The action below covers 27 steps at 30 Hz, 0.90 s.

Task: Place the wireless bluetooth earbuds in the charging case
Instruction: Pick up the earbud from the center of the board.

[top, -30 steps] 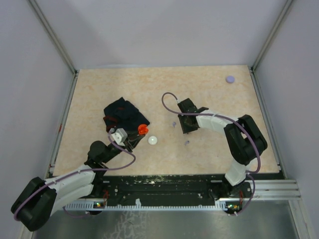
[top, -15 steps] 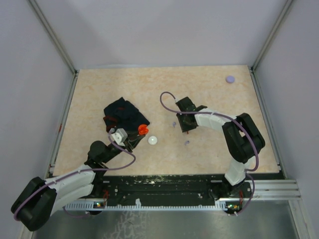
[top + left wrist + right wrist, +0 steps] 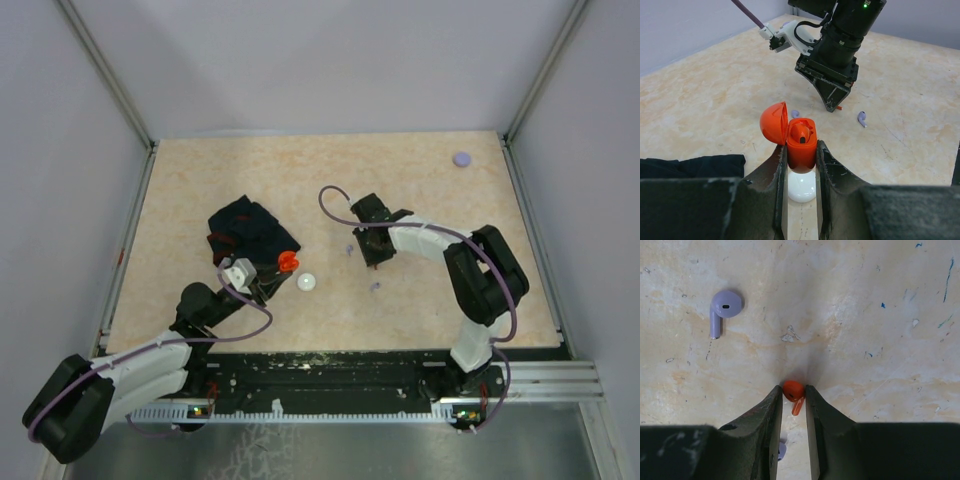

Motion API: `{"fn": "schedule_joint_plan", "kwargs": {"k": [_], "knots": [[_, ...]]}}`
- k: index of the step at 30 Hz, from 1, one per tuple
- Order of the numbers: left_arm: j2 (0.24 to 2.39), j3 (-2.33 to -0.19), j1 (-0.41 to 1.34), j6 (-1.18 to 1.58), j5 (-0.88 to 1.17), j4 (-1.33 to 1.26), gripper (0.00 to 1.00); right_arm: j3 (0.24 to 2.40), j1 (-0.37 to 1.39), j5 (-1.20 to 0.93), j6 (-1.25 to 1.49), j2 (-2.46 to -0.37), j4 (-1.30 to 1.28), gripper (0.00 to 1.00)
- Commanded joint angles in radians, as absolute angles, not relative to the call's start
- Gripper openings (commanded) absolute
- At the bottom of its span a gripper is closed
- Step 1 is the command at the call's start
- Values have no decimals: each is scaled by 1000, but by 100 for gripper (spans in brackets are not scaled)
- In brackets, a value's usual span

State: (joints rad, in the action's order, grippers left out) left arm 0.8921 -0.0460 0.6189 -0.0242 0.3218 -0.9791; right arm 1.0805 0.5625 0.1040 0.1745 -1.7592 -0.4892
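The left gripper [image 3: 800, 150] clamped the open orange charging case [image 3: 795, 136], one orange earbud [image 3: 800, 132] seated inside. At its three o'clock, the right gripper [image 3: 832, 104] pinched a second orange earbud [image 3: 793, 390]. A lavender earbud [image 3: 722, 307] lay at that bud's ten o'clock.

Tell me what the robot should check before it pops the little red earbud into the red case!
1. Case open: ok. The red case has its top flipped back.
2. Case held: ok. The left gripper is clamped on it, upright.
3. Earbud grabbed: ok. The right gripper pinches the red earbud, which lies on the table.
4. Free slot: cannot tell. One seated earbud shows in the case; the other slot is hidden.
5. Way clear: ok if lifted. A lavender earbud lies on the table between them.
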Motion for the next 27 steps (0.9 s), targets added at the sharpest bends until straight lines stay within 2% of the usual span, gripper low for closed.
{"fn": "schedule_joint_plan", "kwargs": {"k": [1,9,20,27], "knots": [[888,-38,613,-19,349,-1020,0,1103,568,117,154,-1787,-500,24],[893,-25,612,-10,365,-1074,0,1110,596,139,138,-1735,-496,14],[916,-22,612,-9,361,-1205,0,1130,689,203,131,-1486,-467,12],[960,-30,612,-24,363,-1313,0,1096,767,244,109,-1295,-334,12]]}}
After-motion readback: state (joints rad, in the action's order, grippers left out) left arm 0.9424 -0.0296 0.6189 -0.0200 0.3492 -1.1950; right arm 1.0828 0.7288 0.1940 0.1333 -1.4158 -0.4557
